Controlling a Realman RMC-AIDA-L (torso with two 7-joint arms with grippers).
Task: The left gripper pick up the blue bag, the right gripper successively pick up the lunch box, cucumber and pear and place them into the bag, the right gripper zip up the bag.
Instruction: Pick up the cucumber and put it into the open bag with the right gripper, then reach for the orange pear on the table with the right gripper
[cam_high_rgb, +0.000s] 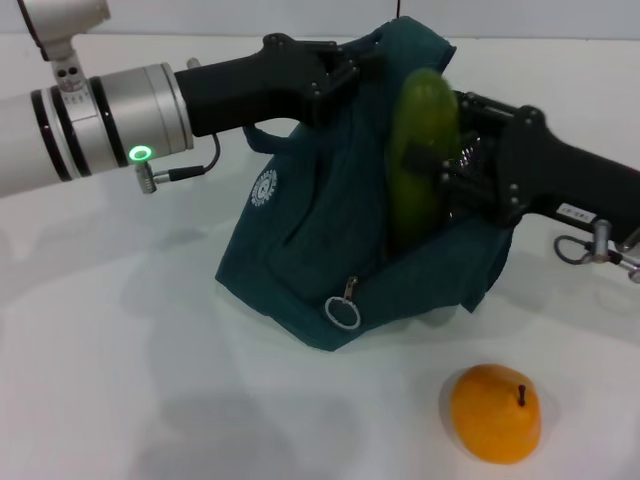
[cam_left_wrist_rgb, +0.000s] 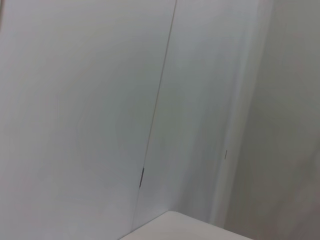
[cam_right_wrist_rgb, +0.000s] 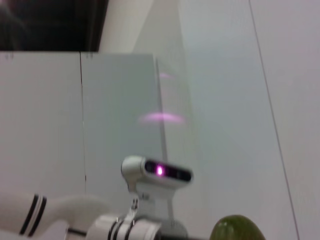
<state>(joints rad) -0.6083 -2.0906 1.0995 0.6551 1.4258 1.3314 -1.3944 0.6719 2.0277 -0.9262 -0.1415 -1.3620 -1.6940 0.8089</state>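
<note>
While bagged, cucumber (cam_high_rgb: 420, 150) beside pear (cam_high_rgb: 495, 412)

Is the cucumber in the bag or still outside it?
Partly in. The cucumber stands nearly upright in the right hand, its lower end inside the bag's open mouth, its top still above the rim.

A robotics lab or test cell is being suggested: a plain white desk (cam_high_rgb: 150, 380) is being enclosed by bare white wall panels (cam_left_wrist_rgb: 80, 110), and a white wrist camera (cam_right_wrist_rgb: 156, 174) is being shown glowing magenta.
</note>
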